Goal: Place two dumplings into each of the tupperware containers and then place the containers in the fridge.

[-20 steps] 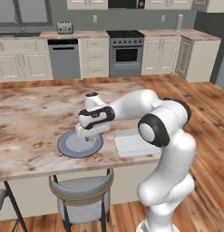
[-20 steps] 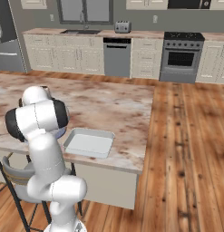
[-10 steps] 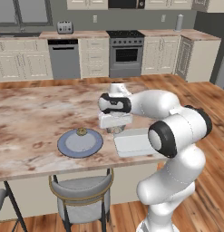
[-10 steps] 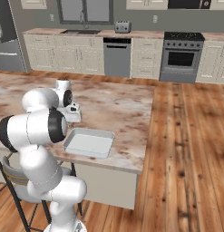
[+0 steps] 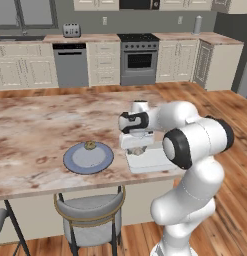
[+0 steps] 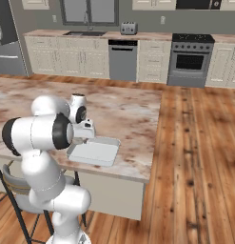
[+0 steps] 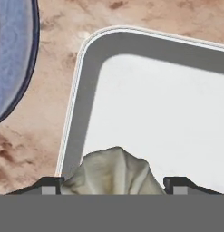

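From the left base view, you have the two-finger gripper (image 5: 138,149) hanging over the far-left corner of the shallow pale grey rectangular tupperware container (image 5: 157,160), which lies at the near edge of the marbled brown island counter (image 5: 40,120). A small tan creased dumpling (image 5: 138,150) sits right under the hand, at the container's left end. Just to the left, well clear of the container, the round grey-blue plate (image 5: 88,159) carries a second tan dumpling (image 5: 90,145) at its far rim. You will need that one next, I judge, and it lies to the gripper's left across a strip of bare counter.

From the right base view, you see the same container (image 6: 94,152) with its long axis running along the counter edge, and the hand (image 6: 80,140) poised at its left end. The arm hides the plate here, and I cannot make out the dumpling under the hand.

From the hand view, you look straight down into the container (image 7: 88,68), its rounded corner at upper left and its pale floor bare ahead. The dumpling (image 7: 113,172) lies between the two dark finger tips (image 7: 52,185), over the container's floor beside the left wall. The jaws stand wide on either side of it; whether the pads touch it, or whether it already rests on the floor, I cannot tell. The blue plate's edge (image 7: 16,54) shows at upper left, so your return path lies that way, across the container's short side.
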Controlling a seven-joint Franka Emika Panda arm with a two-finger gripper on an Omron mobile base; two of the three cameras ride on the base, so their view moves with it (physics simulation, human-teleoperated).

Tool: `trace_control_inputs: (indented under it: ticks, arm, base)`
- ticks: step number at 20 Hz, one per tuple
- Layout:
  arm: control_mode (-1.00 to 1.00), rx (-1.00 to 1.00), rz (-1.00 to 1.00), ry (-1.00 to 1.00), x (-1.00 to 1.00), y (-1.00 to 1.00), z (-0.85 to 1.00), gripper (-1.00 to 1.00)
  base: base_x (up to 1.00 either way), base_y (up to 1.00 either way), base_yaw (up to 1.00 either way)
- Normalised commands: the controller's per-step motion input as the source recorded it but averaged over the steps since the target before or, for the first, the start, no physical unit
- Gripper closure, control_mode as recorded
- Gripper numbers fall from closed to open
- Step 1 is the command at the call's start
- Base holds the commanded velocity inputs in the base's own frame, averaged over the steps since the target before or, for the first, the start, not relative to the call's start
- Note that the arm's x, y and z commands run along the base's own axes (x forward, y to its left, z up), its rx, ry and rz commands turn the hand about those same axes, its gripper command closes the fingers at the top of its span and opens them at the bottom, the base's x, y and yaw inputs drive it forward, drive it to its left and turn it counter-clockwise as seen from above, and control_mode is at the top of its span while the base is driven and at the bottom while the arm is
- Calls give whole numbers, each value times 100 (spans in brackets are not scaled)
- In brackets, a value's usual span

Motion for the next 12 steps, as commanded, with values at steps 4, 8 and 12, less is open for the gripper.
trace_control_inputs:
  ticks: [4,8,12]
  arm:
    - [-100,1,0,0,-6,-15,-41,100]
    - [-100,0,0,0,0,-2,-27,-100]
    - [-100,0,0,0,0,-1,0,-100]
  base:
    - [0,0,0]
    - [0,0,0]
    - [0,0,0]
